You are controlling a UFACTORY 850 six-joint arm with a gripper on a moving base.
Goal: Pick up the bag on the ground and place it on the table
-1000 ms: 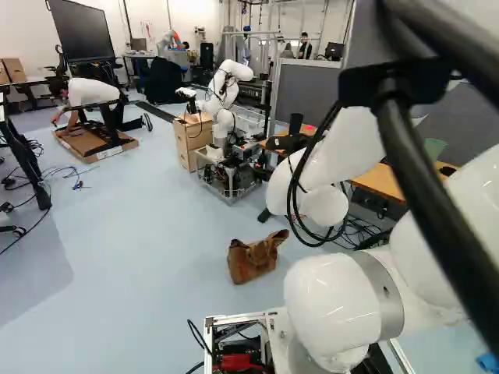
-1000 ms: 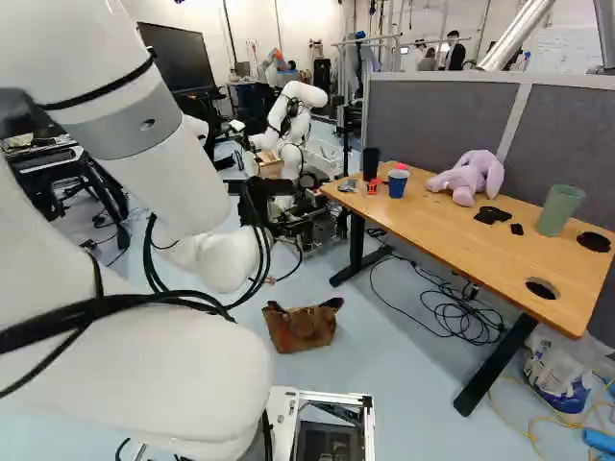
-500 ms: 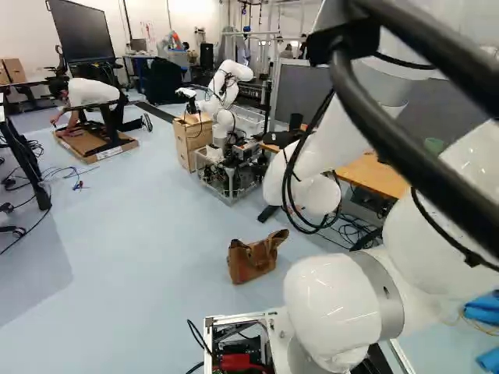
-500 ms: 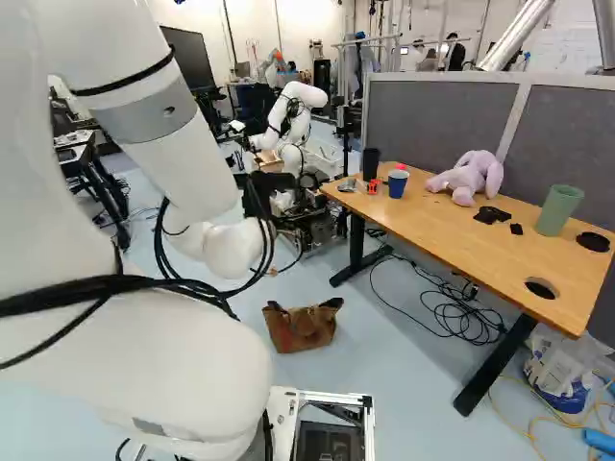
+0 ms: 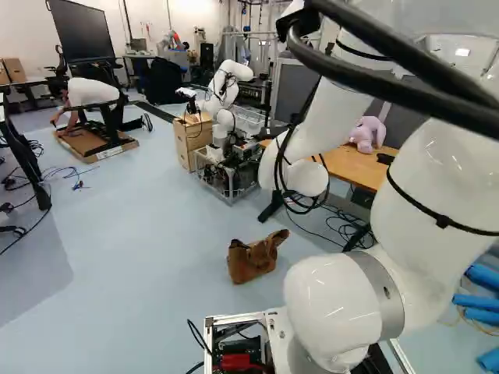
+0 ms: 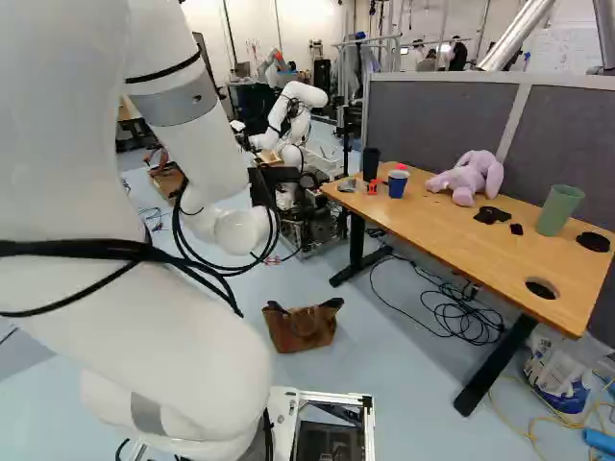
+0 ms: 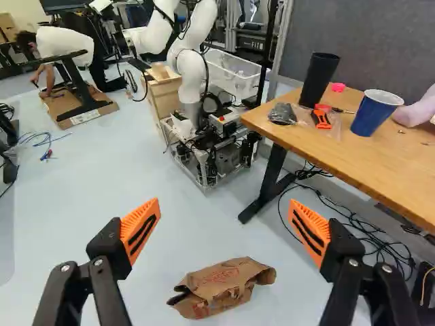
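The pincer (image 7: pixel 224 202) stood spread; the bag (image 5: pixel 251 261) lay ahead on the floor (image 5: pixel 148 234), outside the surface's (image 6: pixel 437 219) near edge.
Doing it well called for centring over the bag, lowering slowly to straddle it, and closing on a deep fold before lifting.

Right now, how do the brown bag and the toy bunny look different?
The bag is brown, but the bunny is pale pink. The bag looks crumpled, while the bunny is plump with floppy ears. The bag is down on the floor; the bunny is up on the table. The open end effector holds neither one.
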